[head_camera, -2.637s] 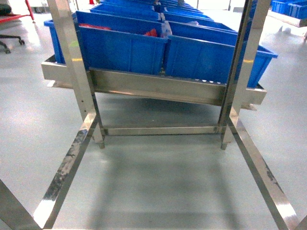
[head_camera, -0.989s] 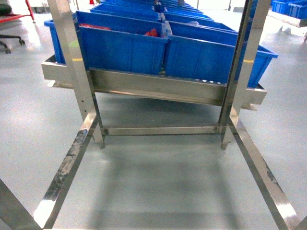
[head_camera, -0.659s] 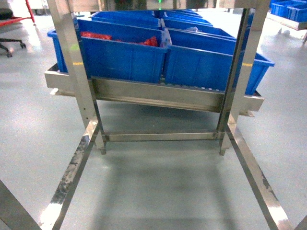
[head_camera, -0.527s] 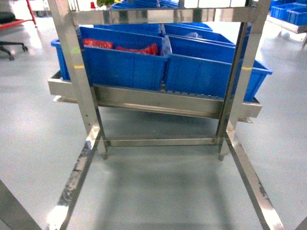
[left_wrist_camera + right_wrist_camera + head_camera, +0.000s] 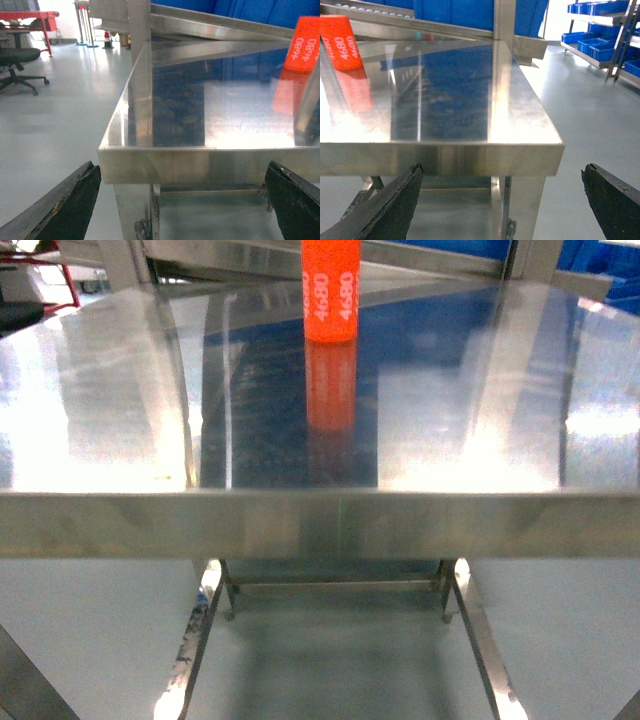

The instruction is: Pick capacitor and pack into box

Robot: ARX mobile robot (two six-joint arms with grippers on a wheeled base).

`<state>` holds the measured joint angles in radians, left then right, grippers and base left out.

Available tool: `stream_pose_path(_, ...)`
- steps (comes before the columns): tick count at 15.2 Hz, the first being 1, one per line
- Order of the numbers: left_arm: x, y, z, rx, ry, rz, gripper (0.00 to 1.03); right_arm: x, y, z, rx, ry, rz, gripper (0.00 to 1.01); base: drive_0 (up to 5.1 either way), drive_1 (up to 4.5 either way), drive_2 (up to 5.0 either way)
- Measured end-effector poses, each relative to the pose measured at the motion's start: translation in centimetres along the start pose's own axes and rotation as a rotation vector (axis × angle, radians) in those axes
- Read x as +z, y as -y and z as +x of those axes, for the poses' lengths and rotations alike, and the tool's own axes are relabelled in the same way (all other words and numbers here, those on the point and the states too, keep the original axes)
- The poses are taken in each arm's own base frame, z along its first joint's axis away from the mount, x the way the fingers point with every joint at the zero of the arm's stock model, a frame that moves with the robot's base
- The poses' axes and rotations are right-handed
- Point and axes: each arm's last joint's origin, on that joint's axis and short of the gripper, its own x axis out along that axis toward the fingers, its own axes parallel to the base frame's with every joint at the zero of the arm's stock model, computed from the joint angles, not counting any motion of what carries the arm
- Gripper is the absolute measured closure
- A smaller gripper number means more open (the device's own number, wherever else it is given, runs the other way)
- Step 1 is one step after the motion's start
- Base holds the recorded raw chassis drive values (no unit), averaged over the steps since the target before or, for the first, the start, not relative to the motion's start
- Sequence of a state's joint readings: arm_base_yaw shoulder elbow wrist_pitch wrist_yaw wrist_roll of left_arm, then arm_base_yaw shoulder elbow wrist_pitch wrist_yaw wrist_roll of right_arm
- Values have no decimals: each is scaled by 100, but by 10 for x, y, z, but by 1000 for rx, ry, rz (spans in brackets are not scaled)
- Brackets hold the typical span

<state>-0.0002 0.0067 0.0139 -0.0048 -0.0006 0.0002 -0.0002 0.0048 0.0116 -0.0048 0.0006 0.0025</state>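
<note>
My left claw (image 5: pixel 182 200) and right claw (image 5: pixel 502 200) both hang spread wide, empty, just below the front edge of the steel table (image 5: pixel 320 523). The orange capacitor (image 5: pixel 331 290), marked 4680, stands upright far back on it, well apart from both

view's gone way up, steel table top (image 5: pixel 120 420) now fills it instead of the floor, orange capacitor (image 5: pixel 331 290) showing, blue bins nearly gone
</note>
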Motion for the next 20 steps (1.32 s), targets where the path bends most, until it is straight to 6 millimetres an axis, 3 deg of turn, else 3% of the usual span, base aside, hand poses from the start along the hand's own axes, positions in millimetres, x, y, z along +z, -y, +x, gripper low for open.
stream_pose_path(20,0,0,0,0,1,0,5,0,0,0,1,-1,0,3,0,0,0)
